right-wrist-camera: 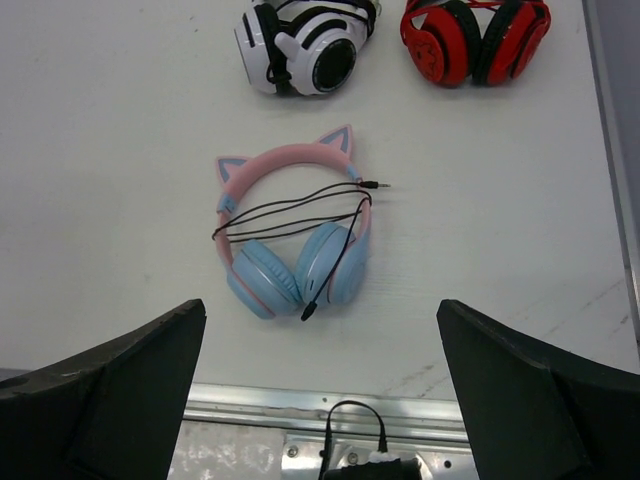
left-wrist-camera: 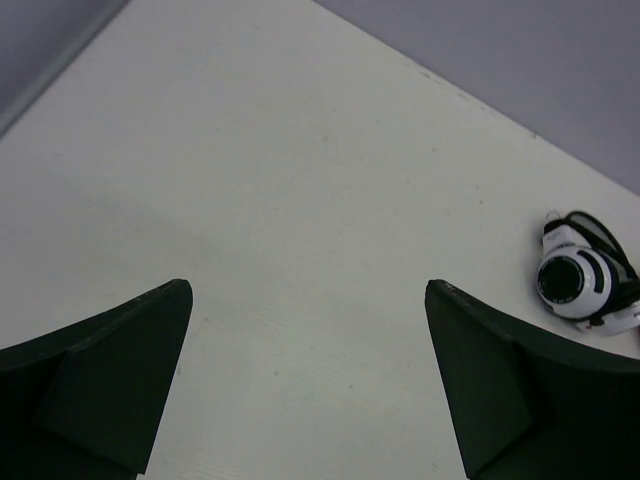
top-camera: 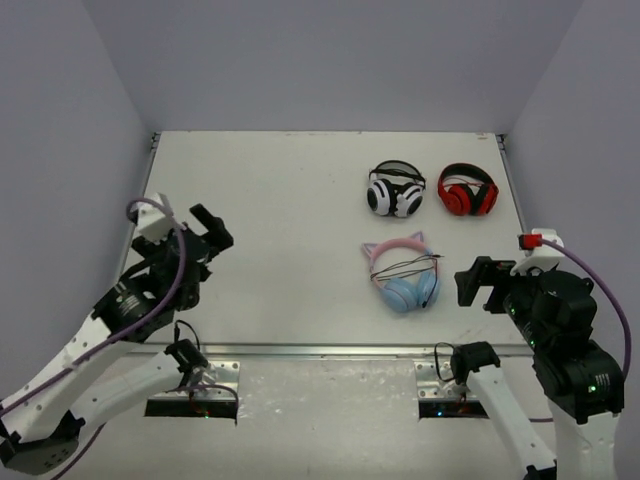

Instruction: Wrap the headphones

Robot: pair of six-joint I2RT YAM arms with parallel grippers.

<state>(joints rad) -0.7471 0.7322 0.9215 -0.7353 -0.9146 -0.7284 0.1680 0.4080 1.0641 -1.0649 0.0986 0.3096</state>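
The right pincer (top-camera: 480, 285) (right-wrist-camera: 320, 305) stands wide open and holds nothing. The headphones (top-camera: 403, 275) (right-wrist-camera: 290, 240) lie flat on the desk (top-camera: 290, 200) just ahead of it, apart from both fingers, with the thin black cable (right-wrist-camera: 300, 210) looped across the pink headband. Beyond them, farther from this pincer, sit the white-and-black headphones (top-camera: 394, 190) (right-wrist-camera: 305, 45) and the red-and-black headphones (top-camera: 468, 190) (right-wrist-camera: 475, 35). The left pincer (top-camera: 212, 232) (left-wrist-camera: 308, 290) is also spread wide and holds nothing, over bare desk, well apart from the headphones off to its right.

Left wrist view: white-and-black over-ear headphones (left-wrist-camera: 583, 282) run off the right edge. Right wrist view: red-and-black over-ear headphones (right-wrist-camera: 475, 40) cropped at the top edge (the white-and-black over-ear headphones likewise).
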